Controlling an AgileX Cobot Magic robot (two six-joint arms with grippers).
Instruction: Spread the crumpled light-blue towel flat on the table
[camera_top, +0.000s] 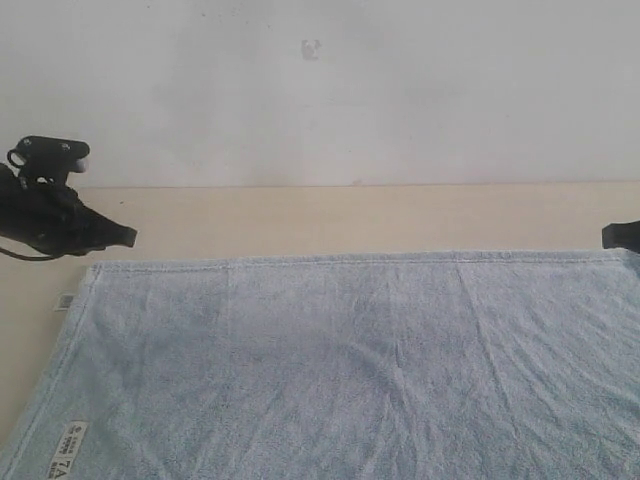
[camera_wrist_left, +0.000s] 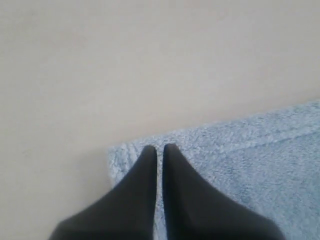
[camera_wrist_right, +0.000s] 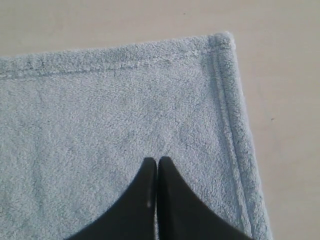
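The light-blue towel lies spread out flat on the beige table, with its far hem straight and faint creases across it. White labels sit at its near left corner. My left gripper hovers at the far left corner. In the left wrist view its jaws are shut, empty, just over the towel's corner. My right gripper shows only as a dark tip at the far right corner. The right wrist view has that gripper shut over the towel, holding nothing.
A white wall rises behind the table's far edge. A strip of bare table runs between the towel's far hem and the wall. Bare table also shows beside the towel's right hem. A small tag sticks out at the left hem.
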